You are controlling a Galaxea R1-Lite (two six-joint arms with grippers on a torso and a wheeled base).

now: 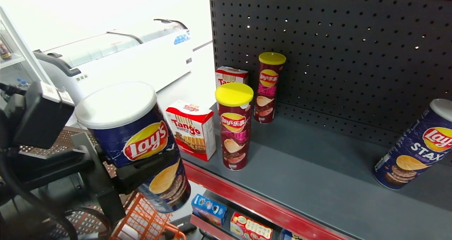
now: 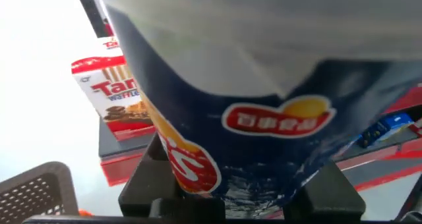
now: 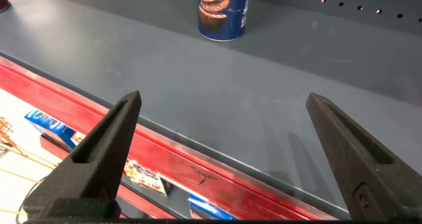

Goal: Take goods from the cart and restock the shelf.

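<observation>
Blue can (image 1: 137, 141) is gripped near upright by the left hand (image 1: 143, 164), the bare shelf (image 1: 310, 169) lying at its three o'clock, while the right hand (image 3: 224, 99) is held open.

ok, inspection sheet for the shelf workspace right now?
Surface: grey shelf, red front edge, middle bare.
Job's things: blue chip can held above the orange cart, short of the shelf.
Clutter: two yellow-lidded cans, two wafer boxes, second blue can, standing on the shelf.
Grippers: left gripper shut on the can; right gripper open above the shelf.
Cables: black cable by the left arm.
Surroundings: pegboard back panel; chest freezer behind.
</observation>
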